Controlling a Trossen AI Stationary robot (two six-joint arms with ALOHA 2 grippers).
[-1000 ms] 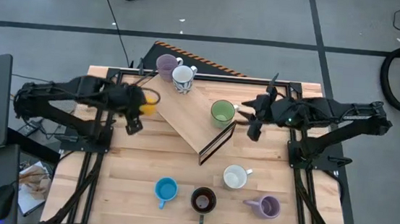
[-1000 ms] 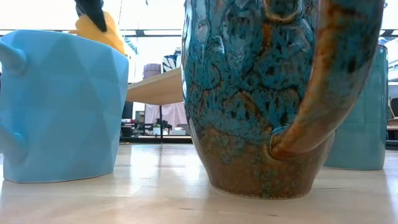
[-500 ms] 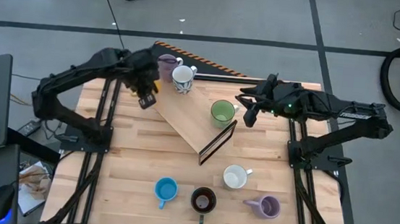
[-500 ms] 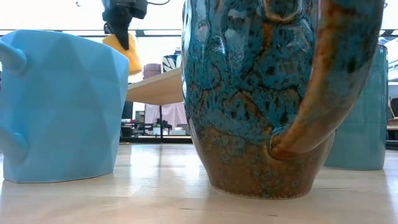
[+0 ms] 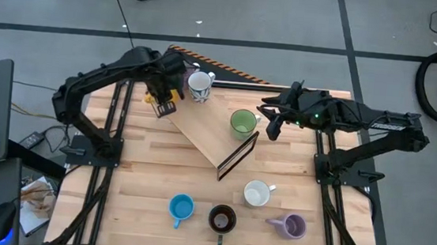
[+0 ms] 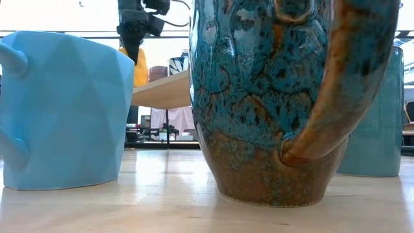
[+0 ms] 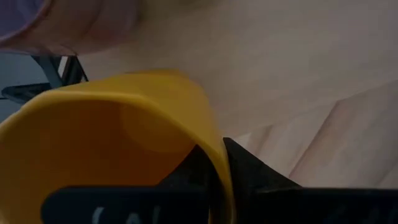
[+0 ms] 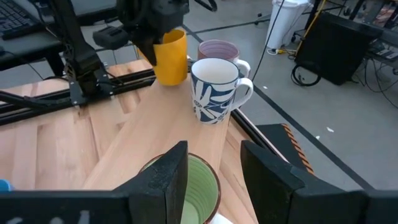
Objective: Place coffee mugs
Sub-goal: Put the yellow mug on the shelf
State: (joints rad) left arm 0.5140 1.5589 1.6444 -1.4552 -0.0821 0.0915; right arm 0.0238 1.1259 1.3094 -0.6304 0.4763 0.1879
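An orange mug hangs upright over the far left end of a raised wooden board, with my left gripper shut on it. Whether its base touches the board I cannot tell. Beside it on the board stand a lavender mug and a white patterned mug. A green mug sits farther right on the board. My right gripper is open just right of the green mug, touching nothing. A white mug, a blue mug, a brown mug and another lavender mug stand near the front edge. My left gripper holds the orange mug by its rim wall, one finger inside the cup and one outside. The fingers come from above, pointing down. The mug hangs upright below them.
The board slopes across the table's middle on a dark frame. Bare tabletop lies left of the board and between the board and the front row of mugs. In the low view the blue mug and the brown mug fill the foreground.
My left gripper has carried the orange mug from the table's left side toward the far edge and the right, to the board's far left end beside the lavender mug. The mug has come from tilted to upright. My right gripper has shifted slightly toward the far edge.
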